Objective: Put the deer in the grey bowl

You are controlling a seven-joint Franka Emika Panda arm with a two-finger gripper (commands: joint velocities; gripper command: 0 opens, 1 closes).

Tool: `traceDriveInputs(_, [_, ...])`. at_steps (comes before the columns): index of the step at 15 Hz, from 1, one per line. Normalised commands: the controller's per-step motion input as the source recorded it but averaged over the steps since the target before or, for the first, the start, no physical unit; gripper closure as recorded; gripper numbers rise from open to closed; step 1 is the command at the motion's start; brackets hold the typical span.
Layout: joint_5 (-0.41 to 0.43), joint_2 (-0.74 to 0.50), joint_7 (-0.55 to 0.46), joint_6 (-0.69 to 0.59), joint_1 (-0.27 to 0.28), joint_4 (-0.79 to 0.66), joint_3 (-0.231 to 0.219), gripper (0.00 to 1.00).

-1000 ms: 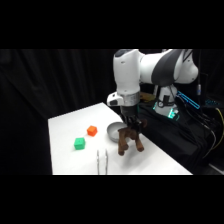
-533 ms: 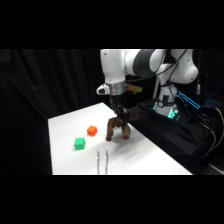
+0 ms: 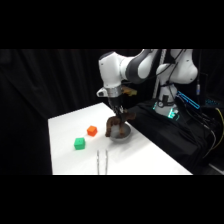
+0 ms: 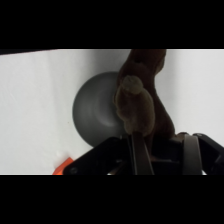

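The dark brown plush deer (image 3: 116, 125) hangs from my gripper (image 3: 119, 113), which is shut on it. Its limbs dangle right over the grey bowl (image 3: 122, 135), and I cannot tell whether they touch it. In the wrist view the deer (image 4: 137, 97) rises between the two fingers of the gripper (image 4: 161, 150) and covers the right side of the round grey bowl (image 4: 95, 117) below. The bowl's inside looks bare where it shows.
An orange cube (image 3: 92, 131) lies just left of the bowl, and its corner shows in the wrist view (image 4: 61, 169). A green cube (image 3: 79, 143) sits nearer the front left. Metal tongs (image 3: 102, 161) lie by the table's front edge. Dark equipment stands to the right.
The arm has carried the deer leftward from the table's right part. The deer now hangs over the grey bowl. The cubes and tongs have not moved.
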Motion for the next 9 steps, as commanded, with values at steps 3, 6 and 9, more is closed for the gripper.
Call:
traceDriveInputs(3, [0.16, 0.17, -0.23, 0.29, -0.076, -0.02, -0.038, 0.94])
traceDriveInputs(6, [0.193, 0.19, -0.22, 0.21, -0.062, 0.05, -0.004, 0.68])
traceDriveInputs(9, [0.178, 0.11, -0.19, 0.11, -0.049, 0.07, 0.025, 0.58])
